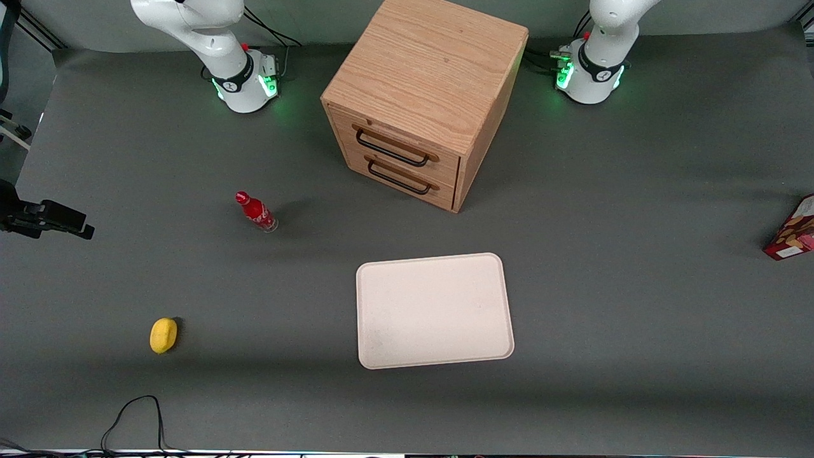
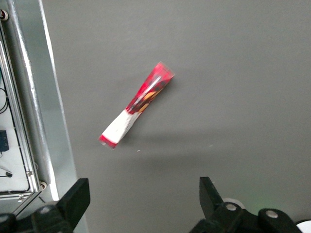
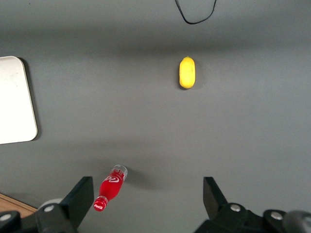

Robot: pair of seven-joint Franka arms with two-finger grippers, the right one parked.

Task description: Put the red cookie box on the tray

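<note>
The red cookie box (image 1: 795,230) lies at the working arm's end of the table, cut off by the front view's edge. It shows whole in the left wrist view (image 2: 137,104), a long narrow red carton with a white end, lying flat on the grey mat. My left gripper (image 2: 143,189) is high above the mat, open and empty, with the box well clear of its fingers. The gripper does not show in the front view. The cream-white tray (image 1: 434,312) lies empty near the table's middle, nearer to the front camera than the cabinet; its corner also shows in the right wrist view (image 3: 14,102).
A wooden two-drawer cabinet (image 1: 423,95) stands at the table's back, between the arm bases. A small red bottle (image 1: 255,212) and a yellow lemon (image 1: 163,335) lie toward the parked arm's end. A metal table-edge rail (image 2: 36,107) runs close beside the cookie box. A black cable (image 1: 137,420) loops near the front edge.
</note>
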